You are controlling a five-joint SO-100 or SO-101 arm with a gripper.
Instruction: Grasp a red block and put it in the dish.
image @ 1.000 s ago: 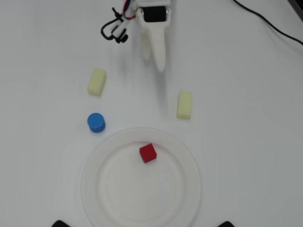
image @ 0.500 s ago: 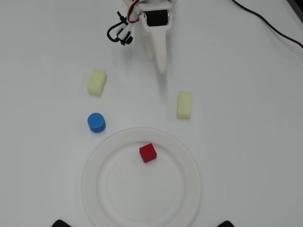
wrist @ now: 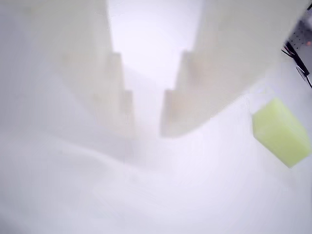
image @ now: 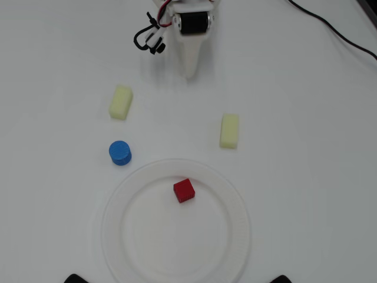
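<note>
Overhead looks straight down; wrist camera hugs table (wrist: pixel 195 195).

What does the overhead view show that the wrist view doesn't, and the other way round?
Only the overhead view shows the small red cube lying in the large round white plate, the blue cylinder and two pale yellow rectangular blocks. Only the wrist view shows the narrow empty gap between the gripper fingers. Both show the gripper and the white table.

In the overhead view, the small red cube (image: pixel 184 190) is placed inside the large round white plate (image: pixel 230 203), with the blue cylinder (image: pixel 120 152) just beyond its upper-left rim.
</note>
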